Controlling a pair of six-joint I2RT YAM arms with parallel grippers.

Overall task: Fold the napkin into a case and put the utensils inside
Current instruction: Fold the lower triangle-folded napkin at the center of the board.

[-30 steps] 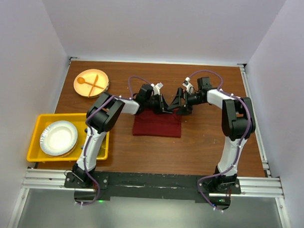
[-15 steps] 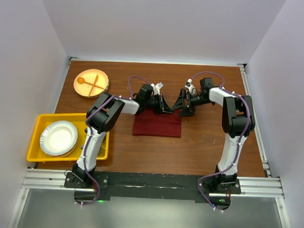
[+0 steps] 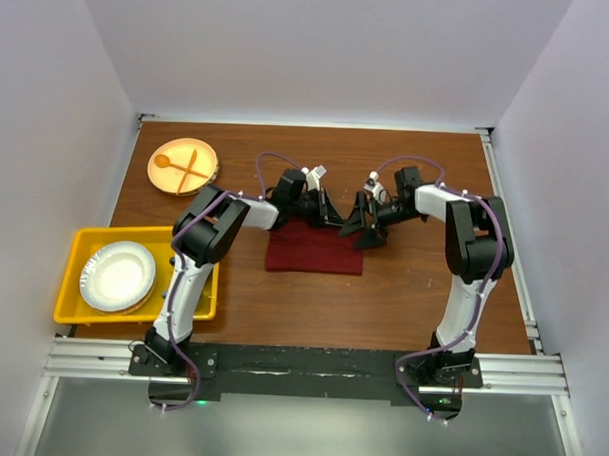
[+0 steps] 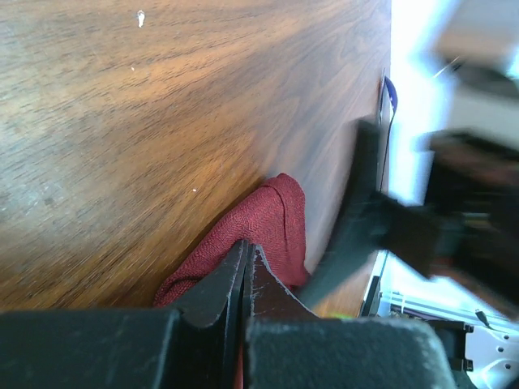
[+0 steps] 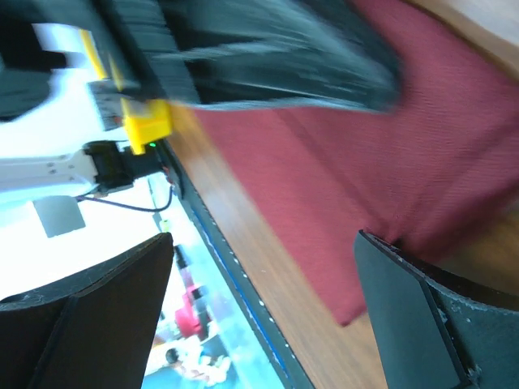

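Yellow tray [image 3: 72,242] holding a white plate [image 3: 118,277] sits far left on the wooden surface [image 3: 413,282]. At centre lies the maroon napkin [image 3: 314,250]. The left hand [image 3: 335,220], jaws closed, pinches its raised far edge. The right hand [image 3: 364,233] hangs wide open over the napkin's far right corner, holding nothing.

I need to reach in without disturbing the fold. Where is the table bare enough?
Bare wood: the near strip between the napkin and the rail, and the right side past the right arm. Crowded: the napkin's far edge, where left gripper and right gripper meet, and the left side with plate and yellow bin.
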